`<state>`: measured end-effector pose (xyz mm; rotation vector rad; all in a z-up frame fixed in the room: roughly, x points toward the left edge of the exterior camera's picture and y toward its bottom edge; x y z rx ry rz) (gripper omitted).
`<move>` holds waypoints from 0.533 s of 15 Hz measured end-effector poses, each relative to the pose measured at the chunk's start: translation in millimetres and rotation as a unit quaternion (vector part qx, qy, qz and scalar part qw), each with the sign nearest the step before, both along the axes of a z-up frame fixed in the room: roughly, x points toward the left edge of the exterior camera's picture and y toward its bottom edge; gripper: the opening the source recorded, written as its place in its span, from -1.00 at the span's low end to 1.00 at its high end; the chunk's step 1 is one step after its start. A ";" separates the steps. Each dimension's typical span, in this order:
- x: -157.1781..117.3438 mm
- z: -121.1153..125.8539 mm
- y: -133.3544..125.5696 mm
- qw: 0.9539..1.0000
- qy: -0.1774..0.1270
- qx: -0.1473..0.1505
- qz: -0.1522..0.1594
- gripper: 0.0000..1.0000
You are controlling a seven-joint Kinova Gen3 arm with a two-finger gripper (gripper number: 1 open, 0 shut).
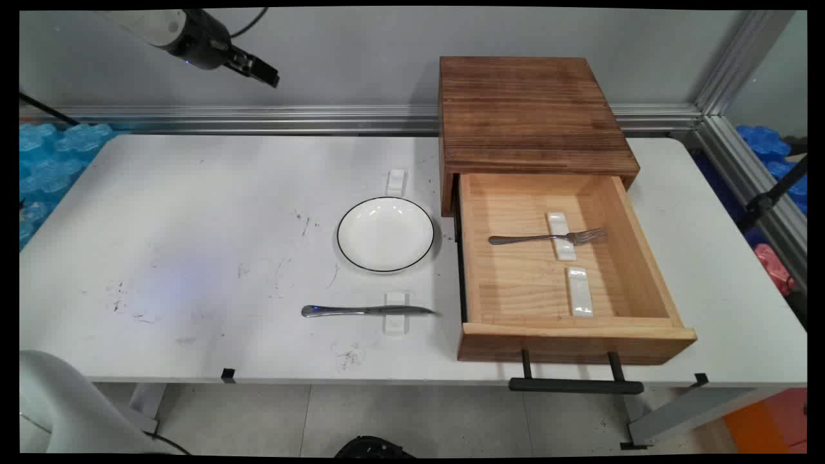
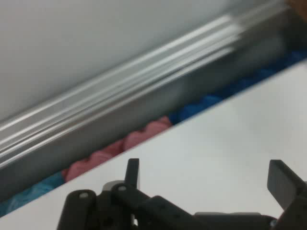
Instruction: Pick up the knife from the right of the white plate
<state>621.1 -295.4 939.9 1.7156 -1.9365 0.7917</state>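
Note:
My gripper [image 1: 267, 74] hangs high at the upper left, far above the table and away from every object. In the hand view its two fingers stand wide apart with nothing between them, so the gripper [image 2: 206, 175] is open. A white plate [image 1: 385, 233] with a dark rim sits mid-table. A knife [image 1: 367, 310] lies on a white rest [image 1: 396, 314] in front of the plate. A second white rest [image 1: 397, 182] lies behind the plate. A fork [image 1: 548, 238] rests across a white rest [image 1: 561, 236] inside the open wooden drawer [image 1: 490, 283]. Another white rest [image 1: 579, 291] lies nearer the drawer's front.
The drawer belongs to a dark wooden box [image 1: 528, 116] at the table's back right; its black handle [image 1: 575, 385] juts past the table's front edge. A metal rail [image 1: 225, 119] runs along the wall. Blue padding [image 1: 51, 161] lies off the table's left side.

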 end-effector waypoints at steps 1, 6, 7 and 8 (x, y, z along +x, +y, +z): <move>-4.5 0.1 3.1 1.000 -0.004 0.007 -0.021 1.00; -29.2 0.9 22.2 0.991 -0.018 0.041 -0.128 1.00; -32.5 0.9 25.4 0.989 -0.020 0.046 -0.143 1.00; -37.6 1.0 30.3 0.985 -0.022 0.054 -0.164 1.00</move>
